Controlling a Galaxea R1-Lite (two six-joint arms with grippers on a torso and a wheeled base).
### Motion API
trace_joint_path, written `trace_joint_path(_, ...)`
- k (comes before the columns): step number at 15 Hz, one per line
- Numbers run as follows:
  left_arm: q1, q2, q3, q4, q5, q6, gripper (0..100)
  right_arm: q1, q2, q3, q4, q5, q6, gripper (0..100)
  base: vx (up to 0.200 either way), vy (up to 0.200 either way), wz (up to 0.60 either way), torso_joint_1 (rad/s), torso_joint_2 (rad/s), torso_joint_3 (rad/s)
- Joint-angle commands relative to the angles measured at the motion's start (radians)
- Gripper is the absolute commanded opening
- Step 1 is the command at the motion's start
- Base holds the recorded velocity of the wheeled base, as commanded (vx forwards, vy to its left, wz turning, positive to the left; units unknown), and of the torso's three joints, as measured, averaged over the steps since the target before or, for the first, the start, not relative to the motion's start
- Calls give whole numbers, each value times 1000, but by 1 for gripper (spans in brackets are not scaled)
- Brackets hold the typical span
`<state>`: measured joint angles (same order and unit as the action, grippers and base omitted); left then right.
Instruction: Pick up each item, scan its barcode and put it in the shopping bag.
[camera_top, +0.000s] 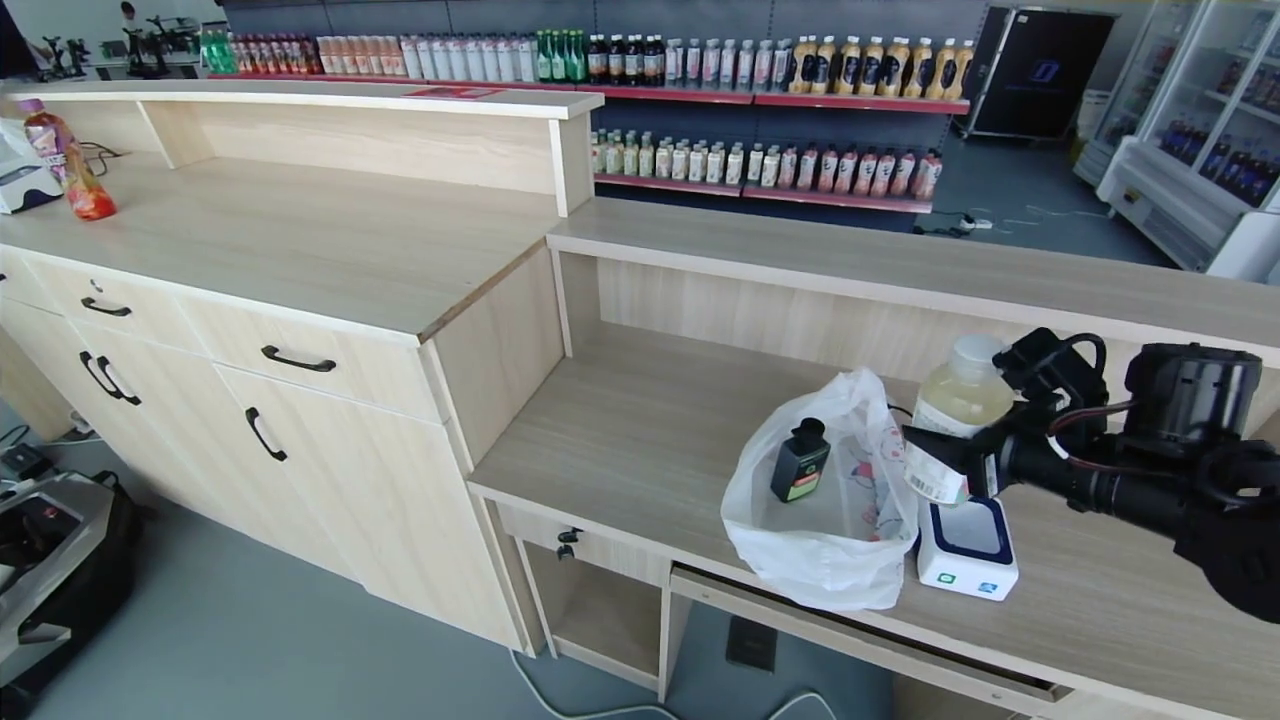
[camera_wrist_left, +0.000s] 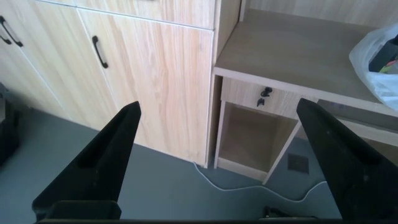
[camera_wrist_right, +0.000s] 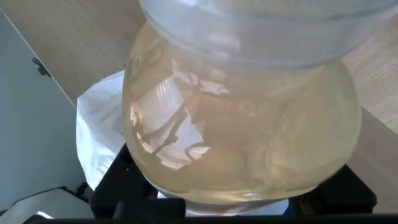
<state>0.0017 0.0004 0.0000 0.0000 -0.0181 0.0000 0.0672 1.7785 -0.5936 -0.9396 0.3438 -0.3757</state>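
Head view: at centre right the right gripper (camera_top: 968, 462) is clamped on the pale bottle (camera_top: 962, 398), which is tilted just above the white scanner (camera_top: 966, 548). Beside it stands the shopping bag (camera_top: 820, 570), holding a dark bottle (camera_top: 800, 462). To scan well, I judge the label's barcode should squarely face the scanner window before the bottle swings over the bag's mouth.
Left wrist view: the left gripper (camera_wrist_left: 217, 155) hangs spread wide and empty, the bag at upper right.
Right wrist view: the bottle sits at centre, the bag at lower left
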Motion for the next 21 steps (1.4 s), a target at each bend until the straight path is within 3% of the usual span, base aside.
trace_joint_path(1,0,1,0,0,0,0,100,78,45,11,-4,3,-3,0,0,0,0,0,0,0)
trace_joint_path(8,0,0,0,0,0,0,100,106,275,11,-205,4,-61,0,0,0,0,0,0,0)
trace_joint_path(15,0,1,0,0,0,0,100,111,415,-8,-254,6,-74,0,0,0,0,0,0,0)
trace_joint_path(21,0,1,0,0,0,0,100,109,510,-106,-301,41,-69,0,0,0,0,0,0,0)
